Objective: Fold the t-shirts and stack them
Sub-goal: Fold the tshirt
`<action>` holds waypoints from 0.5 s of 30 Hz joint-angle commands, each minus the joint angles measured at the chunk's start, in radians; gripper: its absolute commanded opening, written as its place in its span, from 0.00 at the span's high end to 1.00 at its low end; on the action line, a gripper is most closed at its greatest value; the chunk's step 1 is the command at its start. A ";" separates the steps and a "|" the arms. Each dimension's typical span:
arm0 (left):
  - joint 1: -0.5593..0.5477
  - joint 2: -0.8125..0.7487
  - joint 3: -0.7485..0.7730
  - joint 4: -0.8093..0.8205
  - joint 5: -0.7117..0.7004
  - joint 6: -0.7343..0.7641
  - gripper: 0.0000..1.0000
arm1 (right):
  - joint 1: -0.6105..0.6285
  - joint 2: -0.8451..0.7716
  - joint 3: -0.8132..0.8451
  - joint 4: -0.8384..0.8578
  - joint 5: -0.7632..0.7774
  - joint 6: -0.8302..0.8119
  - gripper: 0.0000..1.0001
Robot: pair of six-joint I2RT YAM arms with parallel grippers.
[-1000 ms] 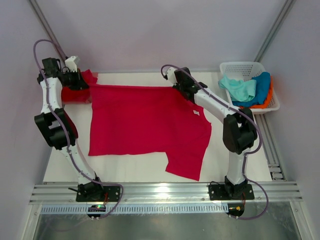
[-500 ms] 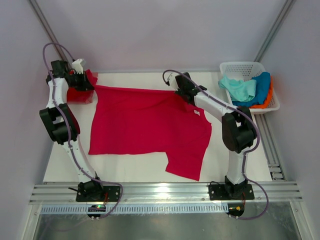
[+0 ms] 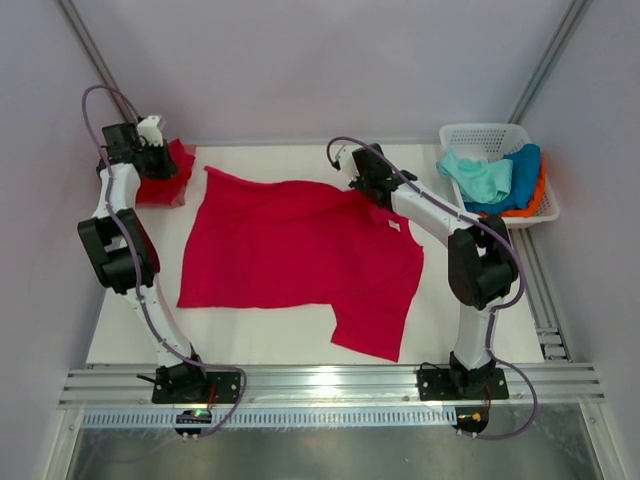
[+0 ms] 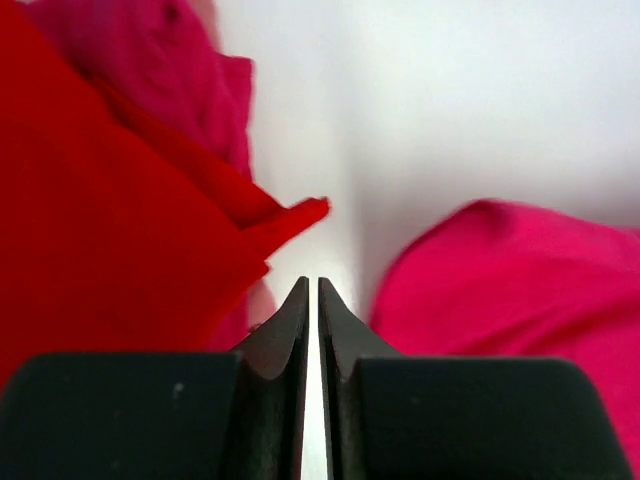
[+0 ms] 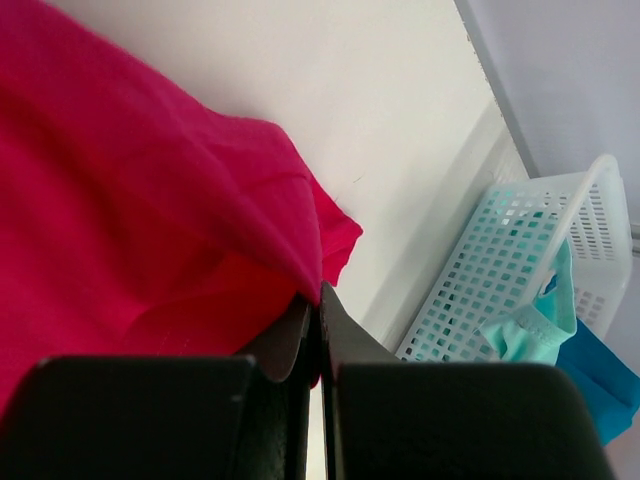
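Observation:
A crimson-pink t-shirt (image 3: 300, 250) lies spread on the white table, one sleeve hanging toward the front right. My right gripper (image 3: 368, 188) is shut on its far edge near the collar; in the right wrist view the cloth (image 5: 150, 200) runs down into the pinched gripper (image 5: 320, 290). My left gripper (image 3: 160, 160) hovers at the far left over a folded red t-shirt (image 3: 165, 185). In the left wrist view the gripper (image 4: 310, 285) is parted by a thin slit with nothing in it, the red t-shirt (image 4: 100, 220) to its left and the crimson-pink one (image 4: 520, 290) to its right.
A white lattice basket (image 3: 480, 128) stands at the far right, holding mint-green (image 3: 478, 175), blue (image 3: 520, 170) and orange (image 3: 540, 195) t-shirts. The right wrist view shows the basket (image 5: 500, 280) close beyond the shirt's edge. Metal rails run along the table's near and right sides.
My left gripper has let go of the crimson-pink shirt's far left corner, which dropped onto the table right of the red shirt. The right gripper keeps its hold and barely moved.

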 commanded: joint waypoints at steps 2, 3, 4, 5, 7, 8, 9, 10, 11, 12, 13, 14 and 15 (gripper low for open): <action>0.013 -0.118 -0.018 0.178 -0.163 -0.029 0.94 | -0.007 -0.037 0.043 -0.037 0.018 0.034 0.97; 0.012 -0.122 -0.025 0.187 -0.169 -0.034 0.96 | -0.007 -0.040 0.040 -0.041 0.015 0.037 0.97; 0.013 -0.127 -0.028 0.193 -0.168 -0.039 0.99 | -0.007 -0.041 0.038 -0.047 0.010 0.041 0.97; 0.012 -0.129 -0.026 0.196 -0.159 -0.040 1.00 | -0.007 -0.047 0.037 -0.050 0.004 0.043 0.97; 0.013 -0.130 -0.022 0.201 -0.145 -0.045 1.00 | -0.007 -0.052 0.029 -0.055 0.000 0.051 0.97; 0.013 -0.127 -0.018 0.195 -0.127 -0.049 1.00 | -0.007 -0.055 0.024 -0.054 -0.005 0.052 0.97; 0.012 -0.126 -0.017 0.189 -0.110 -0.055 1.00 | -0.007 -0.055 0.024 -0.058 -0.005 0.052 0.97; 0.013 -0.122 -0.011 0.176 -0.082 -0.056 1.00 | -0.005 -0.054 0.024 -0.060 -0.005 0.052 0.97; 0.012 -0.112 -0.002 0.123 -0.003 -0.051 1.00 | -0.007 -0.051 0.020 -0.061 -0.007 0.052 0.97; 0.013 -0.103 0.012 0.085 0.043 -0.048 0.96 | -0.007 -0.048 0.018 -0.061 -0.007 0.054 0.97; 0.013 -0.077 0.041 0.046 0.103 -0.045 0.91 | -0.007 -0.046 0.012 -0.061 -0.013 0.054 0.97; 0.013 -0.060 0.058 -0.036 0.198 -0.039 0.82 | -0.004 -0.041 0.009 -0.061 -0.016 0.055 0.97; 0.006 -0.038 0.083 -0.088 0.243 -0.031 0.54 | -0.005 -0.037 0.008 -0.063 -0.017 0.063 0.97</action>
